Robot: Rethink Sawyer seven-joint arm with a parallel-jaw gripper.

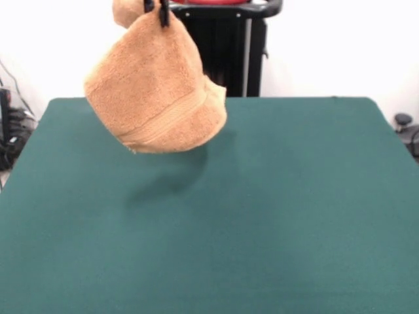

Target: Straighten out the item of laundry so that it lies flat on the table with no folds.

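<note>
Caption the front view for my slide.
Black fingers hold a small orange-tan terry-cloth towel bunched above the dark green felt-covered table.

Towel [154, 91] top beyond upper edge

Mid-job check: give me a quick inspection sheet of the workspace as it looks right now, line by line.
Surface: green table, bare cloth; a faint shadow lies under the towel.
Job's things: orange-tan towel hangs in the air above the table's far left part, bunched and folded, its woven band near the lower edge; it does not appear to touch the table.
Clutter: nothing seen on the table.
Grippers: gripper at the top edge, black tips pinching the towel's top.
Cables: dark cables and gear at the left edge, off the table.
Surroundings: white wall, black pedestal behind the table, a dark object at the right edge.
</note>
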